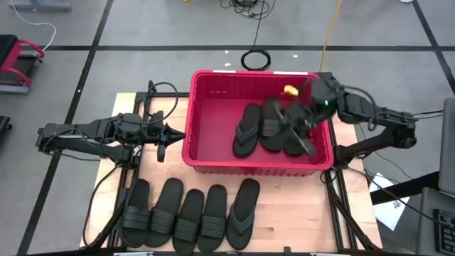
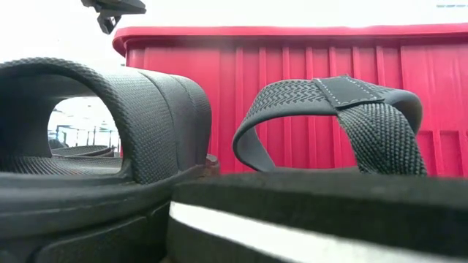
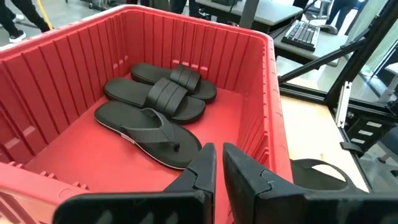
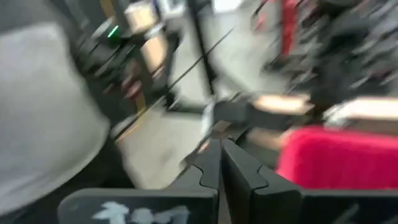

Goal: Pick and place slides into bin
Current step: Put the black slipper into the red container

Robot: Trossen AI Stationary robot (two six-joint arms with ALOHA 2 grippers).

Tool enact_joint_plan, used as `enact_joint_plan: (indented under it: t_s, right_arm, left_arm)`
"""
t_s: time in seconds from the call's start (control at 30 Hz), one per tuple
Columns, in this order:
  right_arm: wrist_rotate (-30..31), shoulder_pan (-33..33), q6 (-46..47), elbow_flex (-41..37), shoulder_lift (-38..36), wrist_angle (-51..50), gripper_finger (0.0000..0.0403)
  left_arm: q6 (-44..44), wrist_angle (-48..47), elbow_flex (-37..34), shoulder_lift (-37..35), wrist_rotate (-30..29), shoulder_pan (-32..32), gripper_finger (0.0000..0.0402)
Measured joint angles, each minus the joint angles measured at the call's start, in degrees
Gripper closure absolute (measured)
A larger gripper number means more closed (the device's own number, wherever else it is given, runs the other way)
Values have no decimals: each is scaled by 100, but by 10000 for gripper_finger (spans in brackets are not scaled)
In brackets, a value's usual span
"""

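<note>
Even, bright overhead light; right wrist view motion-blurred (low view's background overexposed).

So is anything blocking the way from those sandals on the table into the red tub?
Only the red bin's own near wall, which each of the five sandals on the table must be lifted over. Its left half is bare; three sandals in the bin lie at right.

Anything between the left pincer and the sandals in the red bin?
Only the near wall of the red ribbed plastic bin. In the high view the left pincer sits just outside it; bare red floor then reaches the black rubber thong sandal.
</note>
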Motion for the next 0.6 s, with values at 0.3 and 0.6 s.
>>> enact_joint_plan:
  t_s: [0.3, 0.6]
  right_arm:
    - [461, 1260, 304, -5, 267, -1223, 384]
    - [462, 1709, -94, -689, 415, -635, 287]
  left_arm:
    - [-1215, 2, 0, 0, 424, 0, 376]
    - [-2194, 2, 0, -2, 603, -2, 376]
